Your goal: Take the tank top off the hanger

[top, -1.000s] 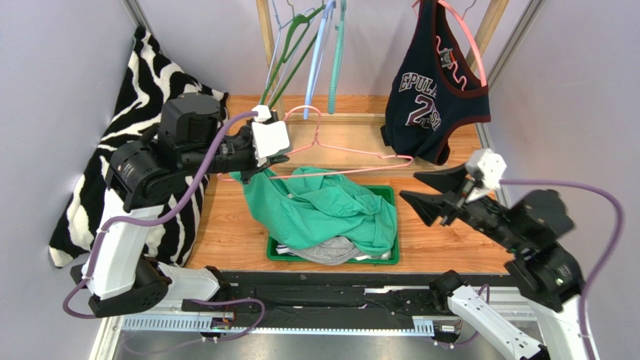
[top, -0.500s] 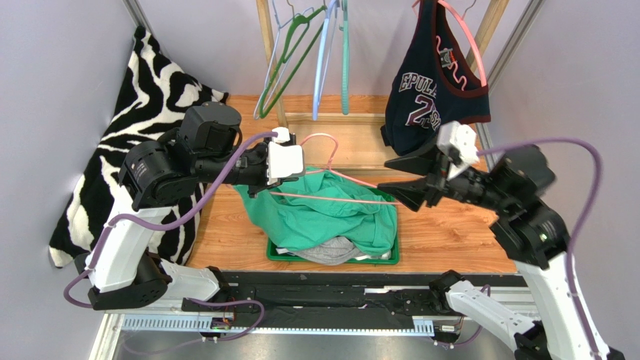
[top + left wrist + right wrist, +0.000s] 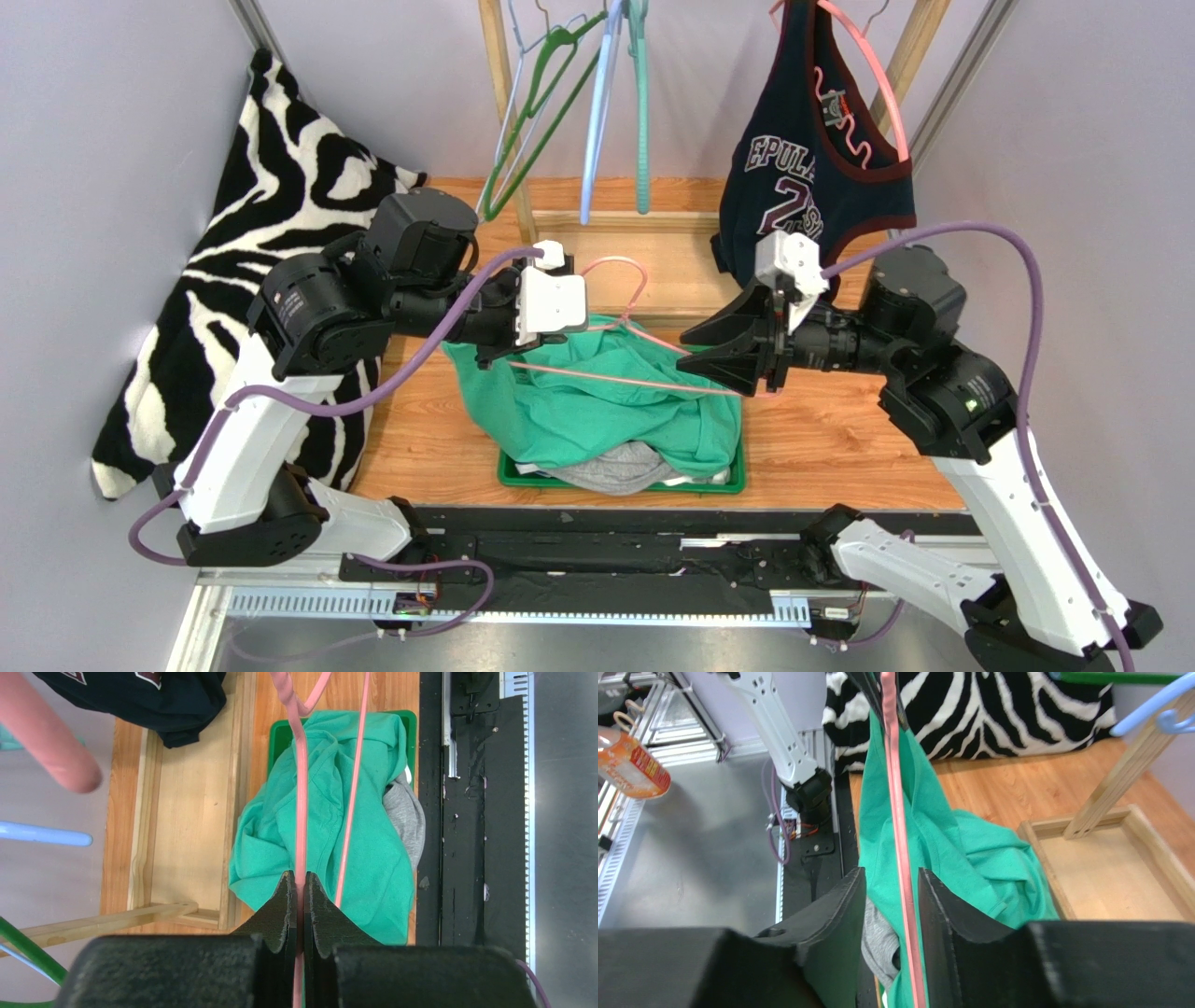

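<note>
My left gripper is shut on the left end of a pink wire hanger; the jaws pinch the wire in the left wrist view. The green tank top hangs from that end of the hanger and piles into the green bin. It also shows in the left wrist view and the right wrist view. My right gripper is open, its jaws straddling the hanger's lower bar without closing on it.
A grey garment lies under the green one in the bin. A dark jersey hangs on a pink hanger at the back right. Empty hangers hang from the wooden rack. A zebra cloth drapes at the left.
My left gripper has carried the hanger to the right and lower over the bin. My right arm has swung left, bringing its open jaws around the hanger's bar.
</note>
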Action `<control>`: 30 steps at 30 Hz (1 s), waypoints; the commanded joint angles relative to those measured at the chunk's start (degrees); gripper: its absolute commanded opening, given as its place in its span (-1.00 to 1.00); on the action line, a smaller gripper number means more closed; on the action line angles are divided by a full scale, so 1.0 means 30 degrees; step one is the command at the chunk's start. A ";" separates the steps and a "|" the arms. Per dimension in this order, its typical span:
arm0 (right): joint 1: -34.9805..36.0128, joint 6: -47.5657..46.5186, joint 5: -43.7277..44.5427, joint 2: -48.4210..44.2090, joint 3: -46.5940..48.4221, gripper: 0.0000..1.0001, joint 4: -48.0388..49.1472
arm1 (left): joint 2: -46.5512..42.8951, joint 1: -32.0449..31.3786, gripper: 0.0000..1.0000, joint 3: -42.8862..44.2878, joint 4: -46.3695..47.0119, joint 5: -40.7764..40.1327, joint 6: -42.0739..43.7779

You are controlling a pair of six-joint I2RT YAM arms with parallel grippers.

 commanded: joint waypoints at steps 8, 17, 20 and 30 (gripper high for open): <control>0.1879 -0.1144 0.2924 0.1467 0.1660 -0.70 -0.1757 | 0.0089 -0.0139 -1.00 0.1387 0.0760 0.0817 0.0208; 0.1879 -0.0647 0.5033 0.0093 0.1546 -1.00 -0.1933 | -0.0058 -0.0139 0.29 0.3959 0.2049 -0.3388 -0.0146; 0.1850 -0.0471 0.5502 -0.0552 0.1516 -1.00 -0.1817 | -0.0320 -0.0139 0.51 0.5370 0.2165 -0.5735 0.0760; 0.1879 -0.0500 0.7027 -0.1756 0.2569 -1.00 -0.2723 | -0.4772 0.0854 0.60 -0.3491 0.4010 -0.7857 -0.0582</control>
